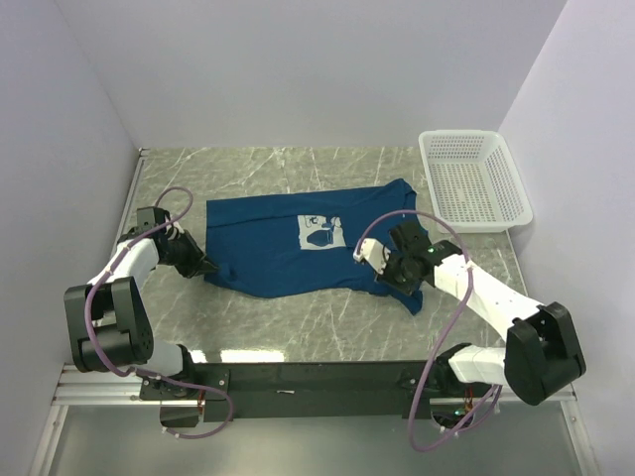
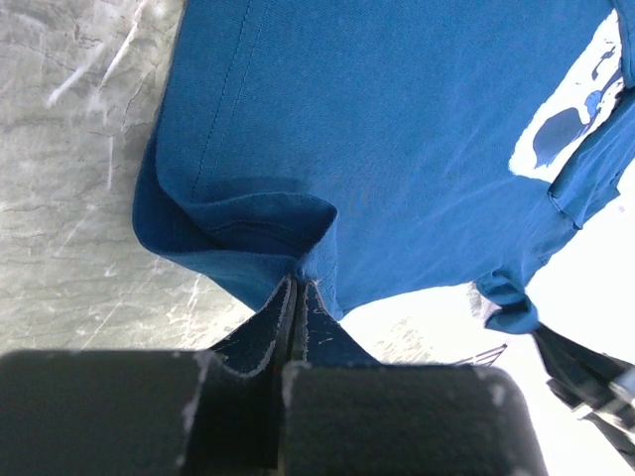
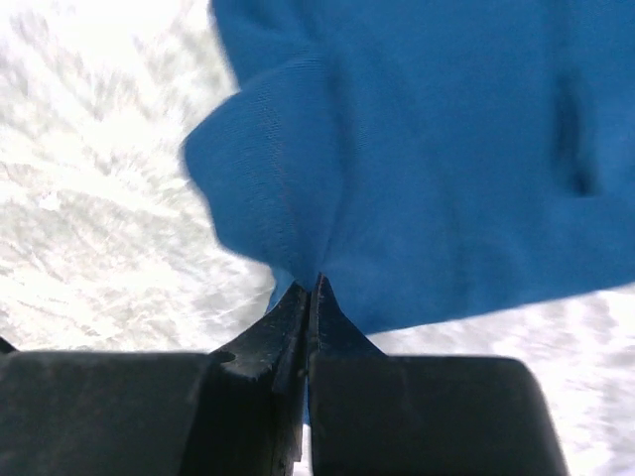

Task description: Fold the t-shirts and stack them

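Dark blue t-shirt [image 1: 268, 248] spread on the marble surface [image 1: 298, 322], print up, gripped at both near corners.
The left jaws are pressed together on a bunched fold at the shirt's near-left corner. The right jaws pinch a fold at its near-right edge. A white basket [image 1: 474, 178] stands apart, far right.

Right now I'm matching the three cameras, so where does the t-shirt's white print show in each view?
Top external: white print at the picture's middle, on the t-shirt.
Left wrist: at the right edge, upper part.
Right wrist: not in it.
Shared landmark: the blue t-shirt, over the marble table.
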You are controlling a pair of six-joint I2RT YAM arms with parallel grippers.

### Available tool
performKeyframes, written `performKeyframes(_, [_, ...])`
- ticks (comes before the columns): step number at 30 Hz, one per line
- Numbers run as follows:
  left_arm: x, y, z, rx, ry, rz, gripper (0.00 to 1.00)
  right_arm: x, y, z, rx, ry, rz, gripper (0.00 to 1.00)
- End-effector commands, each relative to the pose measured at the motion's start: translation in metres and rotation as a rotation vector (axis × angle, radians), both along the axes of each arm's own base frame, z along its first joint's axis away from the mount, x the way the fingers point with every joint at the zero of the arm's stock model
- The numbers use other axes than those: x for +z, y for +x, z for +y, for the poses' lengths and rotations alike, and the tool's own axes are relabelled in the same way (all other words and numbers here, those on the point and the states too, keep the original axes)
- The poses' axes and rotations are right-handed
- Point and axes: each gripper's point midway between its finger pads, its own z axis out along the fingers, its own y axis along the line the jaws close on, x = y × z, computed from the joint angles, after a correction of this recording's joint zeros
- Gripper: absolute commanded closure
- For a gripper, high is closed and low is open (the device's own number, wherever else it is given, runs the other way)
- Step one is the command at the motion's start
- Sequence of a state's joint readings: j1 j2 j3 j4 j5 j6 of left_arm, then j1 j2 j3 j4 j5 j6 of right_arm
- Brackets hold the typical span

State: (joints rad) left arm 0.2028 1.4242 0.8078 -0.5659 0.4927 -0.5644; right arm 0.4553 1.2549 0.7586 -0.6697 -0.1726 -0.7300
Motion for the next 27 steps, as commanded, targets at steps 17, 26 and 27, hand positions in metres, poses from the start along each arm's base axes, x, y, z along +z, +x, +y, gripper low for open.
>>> performKeyframes(17, [0.056,0.039,0.004,0.03,-0.044,-0.138,0.99,0.076,0.095,0.008,-0.042,-0.015,-0.222,1.0])
performKeyframes(26, [0.061,0.042,0.016,0.082,-0.049,-0.146,0.99,0.085,0.123,0.014,-0.046,-0.016,-0.237,1.0])
performKeyframes(27, [0.059,0.042,0.02,0.095,-0.048,-0.142,0.99,0.085,0.125,0.014,-0.049,-0.016,-0.235,1.0])
